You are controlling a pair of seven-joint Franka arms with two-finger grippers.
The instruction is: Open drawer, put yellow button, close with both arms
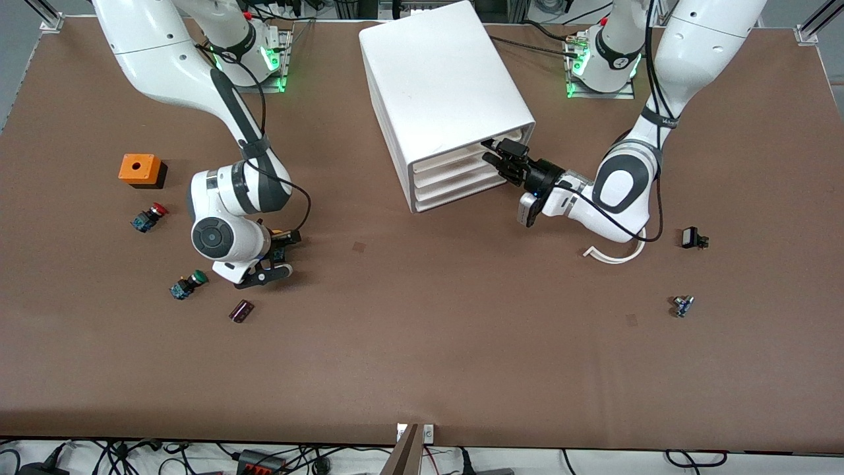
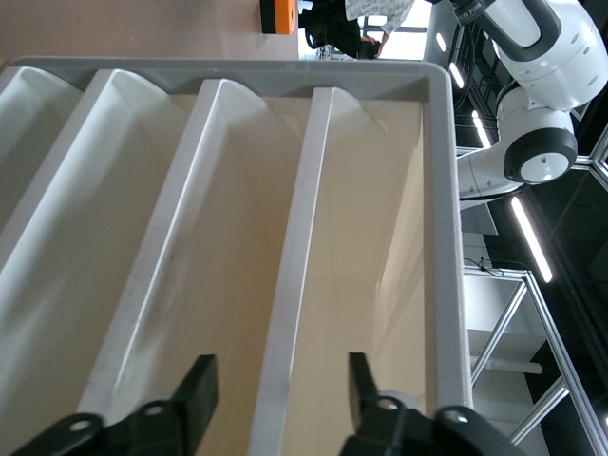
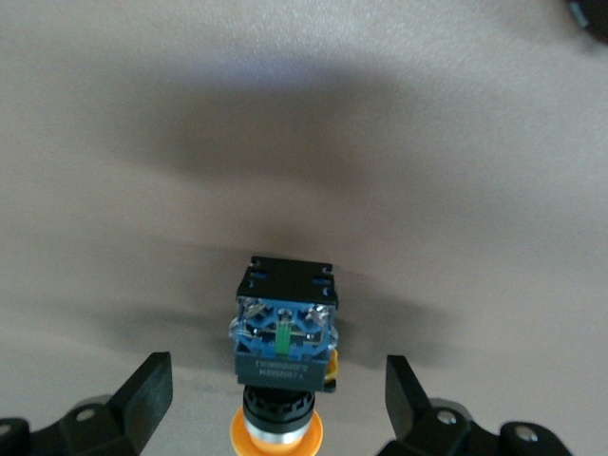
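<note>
The white cabinet [image 1: 442,86] stands at the table's middle, near the arms' bases. Its top drawer [image 1: 455,157] sits flush with the three below it. My left gripper [image 1: 489,150] is at that drawer's front. In the left wrist view this gripper [image 2: 280,370] is open, its fingers straddling the drawer's front lip [image 2: 294,285] with a gap on each side. The yellow button [image 1: 279,251] lies on the table toward the right arm's end. My right gripper [image 1: 285,254] is low over it, open. The button [image 3: 283,351] lies between the fingers [image 3: 152,385], untouched.
An orange box [image 1: 140,169], a red-capped button [image 1: 149,216], a green-capped button [image 1: 188,284] and a small dark part [image 1: 241,311] lie near the right arm. A white curved strip [image 1: 613,254], a black part [image 1: 692,239] and a small part [image 1: 683,305] lie near the left arm.
</note>
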